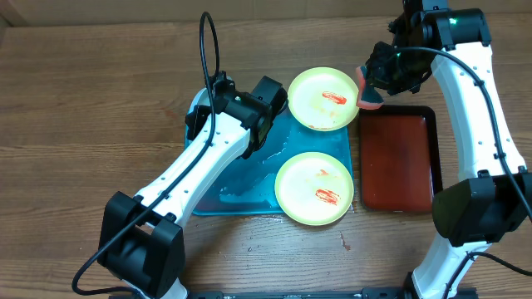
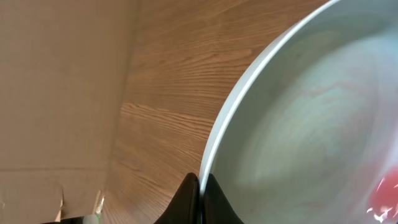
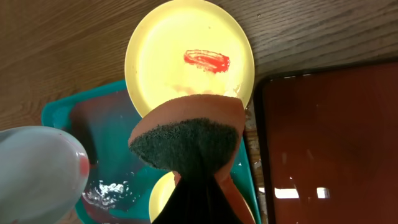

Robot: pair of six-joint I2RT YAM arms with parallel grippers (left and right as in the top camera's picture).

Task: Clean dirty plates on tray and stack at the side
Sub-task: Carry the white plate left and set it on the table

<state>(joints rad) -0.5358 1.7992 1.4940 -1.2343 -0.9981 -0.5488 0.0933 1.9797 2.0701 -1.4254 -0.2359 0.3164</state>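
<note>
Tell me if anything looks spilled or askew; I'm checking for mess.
Liquid is pooled on the tray beside the lower plate. That plate overhangs the tray's near edge, and a small red mark lies on the table just past it.

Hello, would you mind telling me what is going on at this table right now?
The left gripper pinches one plate by its rim at the far left of the turquoise tray. The right gripper holds a sponge close by a second plate, which is smeared with red sauce. A third plate, also smeared, lies on the tray's near right corner. No plate has been stacked yet.
</note>
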